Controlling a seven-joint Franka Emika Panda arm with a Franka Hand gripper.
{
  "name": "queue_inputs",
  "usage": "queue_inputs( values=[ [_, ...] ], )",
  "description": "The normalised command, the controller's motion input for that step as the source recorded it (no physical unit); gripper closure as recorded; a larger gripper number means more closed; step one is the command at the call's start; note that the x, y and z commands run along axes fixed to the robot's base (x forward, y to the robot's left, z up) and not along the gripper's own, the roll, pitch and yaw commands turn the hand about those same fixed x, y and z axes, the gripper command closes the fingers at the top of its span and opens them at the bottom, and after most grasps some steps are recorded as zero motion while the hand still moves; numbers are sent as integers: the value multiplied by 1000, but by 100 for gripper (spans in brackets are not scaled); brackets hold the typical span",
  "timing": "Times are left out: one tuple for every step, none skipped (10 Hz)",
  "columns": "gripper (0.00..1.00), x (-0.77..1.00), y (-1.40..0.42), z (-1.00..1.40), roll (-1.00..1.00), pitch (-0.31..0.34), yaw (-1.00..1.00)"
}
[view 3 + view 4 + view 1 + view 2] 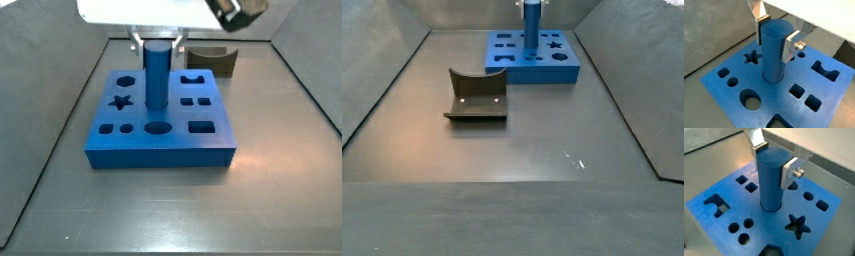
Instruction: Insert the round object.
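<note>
- Wrist views show the gripper (776, 36) with its silver fingers (791, 46) clamped on the top of the round peg (774, 50), which stands upright in the round hole at the middle of the blue block (724, 90).
- Risk, as I judge it: if the peg tilts as it is pushed, it may jam partway.
- Peg is a smooth, matte blue cylinder; the block is flat with star, square and round cutouts; a dark curved block (476, 95) sits close by.
</note>
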Motion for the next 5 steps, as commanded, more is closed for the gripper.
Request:
queue_inputs(
  values=[
    [100,0,0,-340,114,-16,0],
    [100,0,-9,-380,119,-17,0],
    [100,0,-51,-366,93,-24,0],
    [100,0,0,-91,0,-66,0],
    [100,0,0,0,0,0,0]
  ],
)
